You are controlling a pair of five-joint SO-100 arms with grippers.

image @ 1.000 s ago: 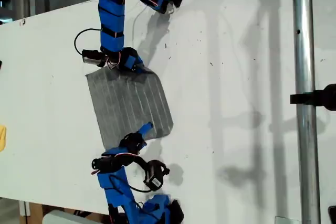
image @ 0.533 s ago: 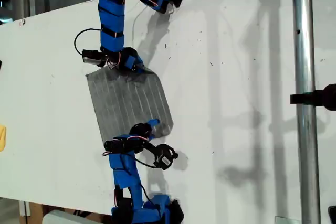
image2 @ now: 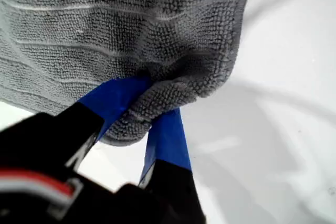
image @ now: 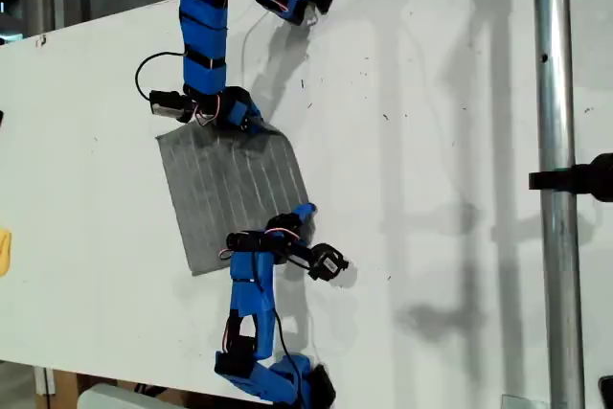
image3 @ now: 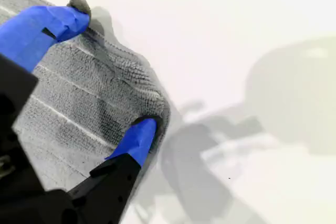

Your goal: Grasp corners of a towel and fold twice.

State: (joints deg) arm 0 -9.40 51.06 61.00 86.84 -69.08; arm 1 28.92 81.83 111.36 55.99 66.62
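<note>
The towel (image: 235, 193), grey with fine pale stripes, lies flat on the white table (image: 431, 141) in the centre-left of the exterior view, one corner (image2: 210, 72) bunched and pinched tight in my first pincer (image2: 149, 103), which is clamped on the cloth at the towel's upper edge in the exterior view; the neighbouring corner (image3: 152, 103), at the towel's lower right in that view, sits between the wide-spread jaws of my second pincer (image3: 107, 74), which straddles the cloth without yet closing on it; the risk from here, as it appears, is a shallow bite: one blue finger (image3: 137, 141) rests right at the hem, so closing could catch only the outermost loops and let the corner slip on the lift, or a lift begun unevenly could drag the towel askew and spoil the fold line; the first arm reaches down from the top of the exterior view, bent sharply at the elbow, while the second arm rises from the bottom edge, its wrist turned toward the corner.
</note>
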